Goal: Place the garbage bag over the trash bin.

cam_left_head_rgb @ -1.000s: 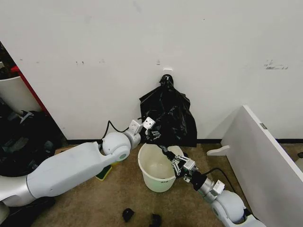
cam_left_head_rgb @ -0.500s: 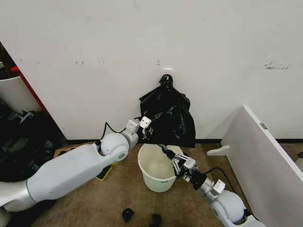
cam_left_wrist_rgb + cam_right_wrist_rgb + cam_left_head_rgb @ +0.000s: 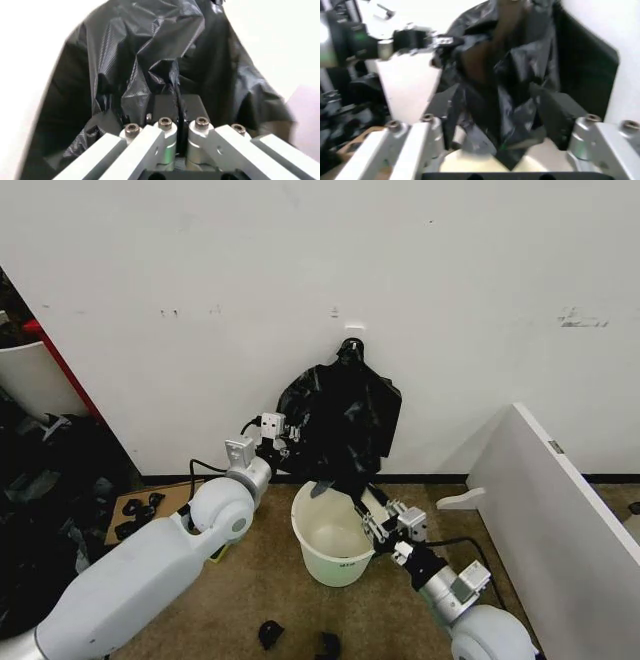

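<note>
My left gripper point(image 3: 177, 112) has its fingers pressed together on a fold of the garbage bag point(image 3: 340, 420), pinching the glossy black plastic at its left edge, up beside the wall. My right gripper point(image 3: 372, 515) sits about as high, just over the right rim of the trash bin point(image 3: 330, 552). Its fingers point(image 3: 560, 108) stand apart with a hanging tail of the bag draped between them, so I would not call that a firm hold yet.

Working outward: the bag hangs in the air between my two grippers, bunched and crinkled, its lower tip dangling at the bin's mouth. Behind it, a knot of black plastic point(image 3: 350, 348) is fixed to the wall. I cannot tell where my bag ends and that bundle begins.

Step in hand, as I judge it: pulling one bag free and spreading it open. Next I will need the right fingers to close on the opposite edge, then both grippers to draw the mouth wide and lower it round the rim.

The bin stands upright on the floor, and its white inside looks empty.
</note>
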